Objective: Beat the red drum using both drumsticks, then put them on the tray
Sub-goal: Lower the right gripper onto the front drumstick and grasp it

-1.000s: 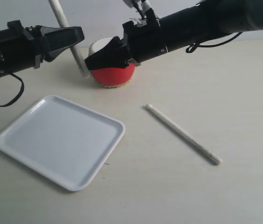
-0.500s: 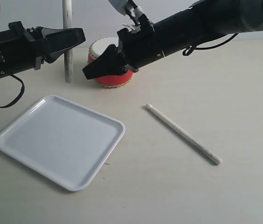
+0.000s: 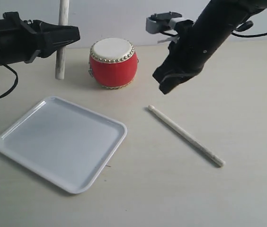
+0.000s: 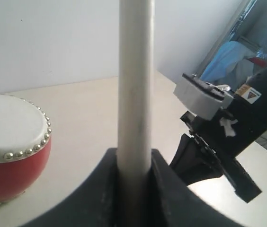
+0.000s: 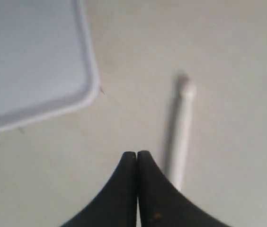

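The red drum [image 3: 113,62] stands at the back of the table, cream skin up; it also shows in the left wrist view [image 4: 11,146]. My left gripper [image 3: 69,35] is shut on one drumstick [image 3: 61,42], held upright to the left of the drum, its tip well above the table. That stick [image 4: 134,94] runs between the fingers. The other drumstick [image 3: 185,135] lies on the table at the right. My right gripper [image 3: 164,86] hovers above its far end, shut with nothing in it [image 5: 137,153]; the stick [image 5: 182,132] lies beside the fingertips. The white tray [image 3: 62,141] sits front left.
The right arm [image 3: 209,33] slants down from the upper right, to the right of the drum. A corner of the tray [image 5: 39,71] appears in the right wrist view. A pale wall runs behind the table.
The right arm has swung from over the drum to the right and now hangs above the lying drumstick. The left gripper's stick went from tilted to upright and shifted left.
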